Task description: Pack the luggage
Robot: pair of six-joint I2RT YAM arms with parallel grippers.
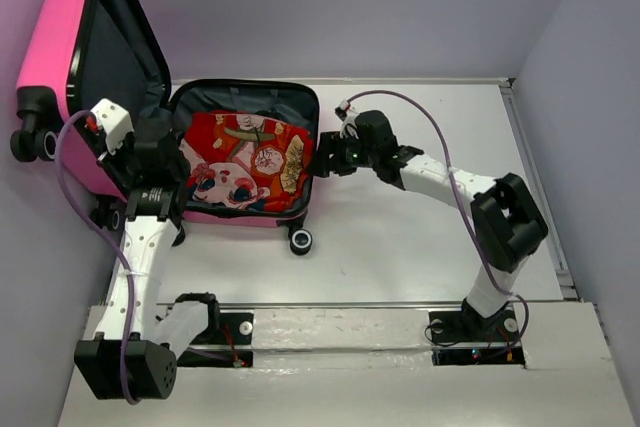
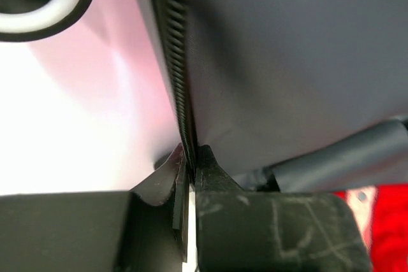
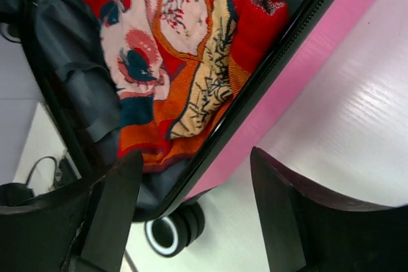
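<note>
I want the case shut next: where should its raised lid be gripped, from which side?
Pinch the lid by its thin zippered rim, from the near edge, one finger on pink shell, one on lining; the left gripper is shut there. The shell looks too broad to span.

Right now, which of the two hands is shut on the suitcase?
The left hand, pinched shut on the zipper edge of the suitcase's raised lid. The right hand stands open beside the lower half.

left end effector (image 2: 190, 179): jaws clamped | right end effector (image 3: 194, 157): jaws apart | right arm (image 1: 450, 182): elbow bent, reaching left
</note>
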